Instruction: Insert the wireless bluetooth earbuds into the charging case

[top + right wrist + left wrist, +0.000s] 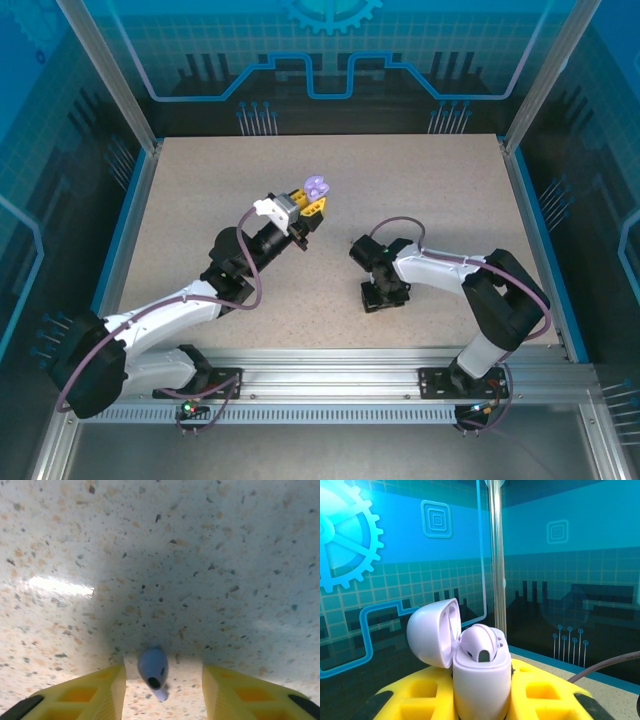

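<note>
My left gripper is raised above the table's middle, shut on a lilac charging case. In the left wrist view the case stands upright between the yellow fingers with its lid swung open to the left. One lilac earbud sits in the case. My right gripper points straight down at the tabletop. A second lilac earbud lies on the table between the open yellow fingers of that gripper, touching neither, a little nearer the left one.
The speckled beige tabletop is walled by blue panels and metal posts. A grey cable crosses the lower right of the left wrist view.
</note>
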Robot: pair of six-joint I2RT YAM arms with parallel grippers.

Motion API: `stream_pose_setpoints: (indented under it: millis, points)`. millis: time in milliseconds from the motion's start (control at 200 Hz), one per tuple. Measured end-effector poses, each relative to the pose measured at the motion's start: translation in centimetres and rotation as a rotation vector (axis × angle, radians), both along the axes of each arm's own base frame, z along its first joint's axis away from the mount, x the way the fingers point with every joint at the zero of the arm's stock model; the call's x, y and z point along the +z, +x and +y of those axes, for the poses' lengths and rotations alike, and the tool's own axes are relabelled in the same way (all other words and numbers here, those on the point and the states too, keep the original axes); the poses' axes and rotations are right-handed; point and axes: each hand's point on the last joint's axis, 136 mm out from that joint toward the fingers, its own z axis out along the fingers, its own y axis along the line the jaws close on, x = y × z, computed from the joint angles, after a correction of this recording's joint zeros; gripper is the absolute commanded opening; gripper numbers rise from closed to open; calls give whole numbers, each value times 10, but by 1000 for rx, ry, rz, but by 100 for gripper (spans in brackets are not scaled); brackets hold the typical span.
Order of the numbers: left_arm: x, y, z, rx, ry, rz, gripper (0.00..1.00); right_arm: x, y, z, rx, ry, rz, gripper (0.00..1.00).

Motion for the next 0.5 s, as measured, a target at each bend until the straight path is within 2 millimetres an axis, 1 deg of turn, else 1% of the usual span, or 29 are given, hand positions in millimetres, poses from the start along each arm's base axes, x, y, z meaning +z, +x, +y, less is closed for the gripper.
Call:
stream_pose_setpoints:
  millis: [145, 340, 500]
  points:
    - [-1, 0, 0, 0, 2, 2, 0, 5, 5, 6, -37, 23, -12, 47]
    - [-1, 0, 0, 0, 3, 3, 0, 12, 12, 13, -45, 44, -34, 45]
    - [-1, 0, 0, 0, 2, 2, 0, 10, 14, 14, -49, 42, -33, 43]
